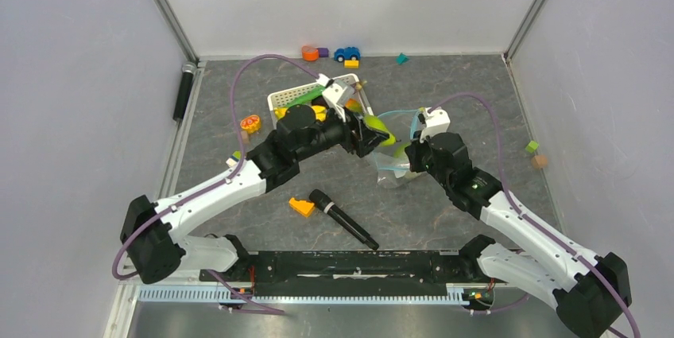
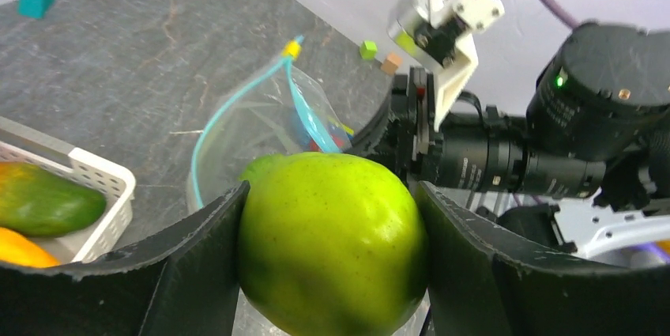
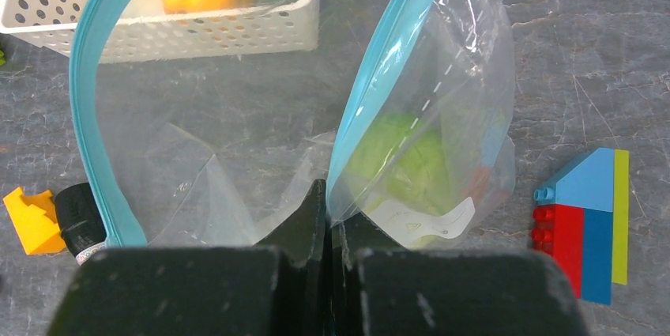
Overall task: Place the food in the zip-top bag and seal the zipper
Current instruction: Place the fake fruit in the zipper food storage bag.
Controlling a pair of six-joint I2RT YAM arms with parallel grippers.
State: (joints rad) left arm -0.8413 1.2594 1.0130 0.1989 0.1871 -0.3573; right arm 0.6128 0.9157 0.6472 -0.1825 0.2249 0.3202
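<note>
The left arm (image 1: 230,183) and right arm (image 1: 509,215) bend in toward the middle. The left claw (image 2: 332,217) squeezes the green pear (image 2: 316,288). The right claw (image 3: 328,209) is pinched tight on the edge of the bag (image 3: 442,75).

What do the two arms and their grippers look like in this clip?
Left arm and right arm: white shells, black joints. A purple cable loops along each. A white camera bracket sits at each wrist. Fingers are matte black, broad and flat; a green light glows on the right arm's wrist motor.
</note>
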